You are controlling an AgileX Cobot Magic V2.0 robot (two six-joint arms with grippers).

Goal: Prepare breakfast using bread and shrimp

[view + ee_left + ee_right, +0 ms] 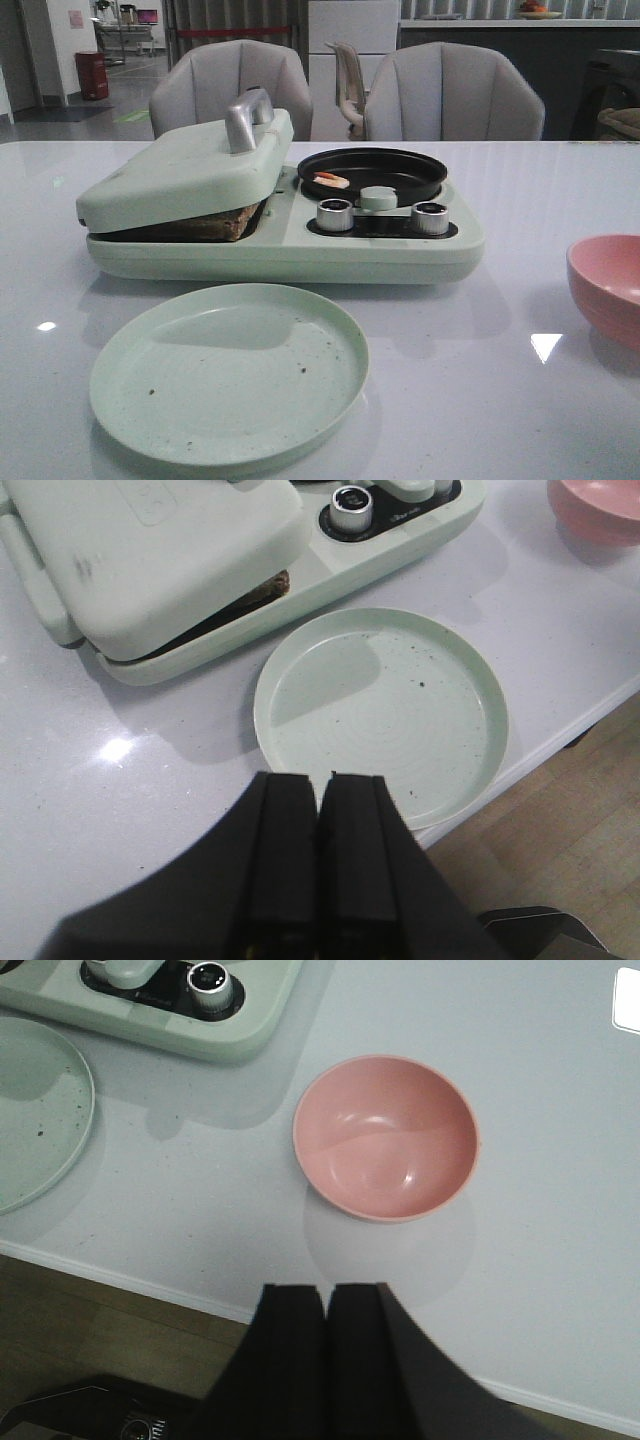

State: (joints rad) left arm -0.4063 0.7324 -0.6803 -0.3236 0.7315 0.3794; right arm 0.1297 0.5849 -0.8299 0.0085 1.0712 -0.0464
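Note:
The bread (215,224) lies inside the pale green breakfast maker (280,250), under its nearly closed lid (185,170); only a brown edge shows, also in the left wrist view (262,588). The shrimp (331,181) lies in the black round pan (372,172) on the maker's right half. A pale green plate (228,372) sits in front of the maker. My left gripper (320,777) is shut and empty above the plate's (380,715) near rim. My right gripper (328,1287) is shut and empty over the table's front edge, near the pink bowl (386,1137).
The pink bowl (608,285) stands at the right of the table. Two silver knobs (335,214) (430,217) sit on the maker's front. Two grey chairs (230,90) stand behind the table. The table's front edge drops to a wooden floor (560,820).

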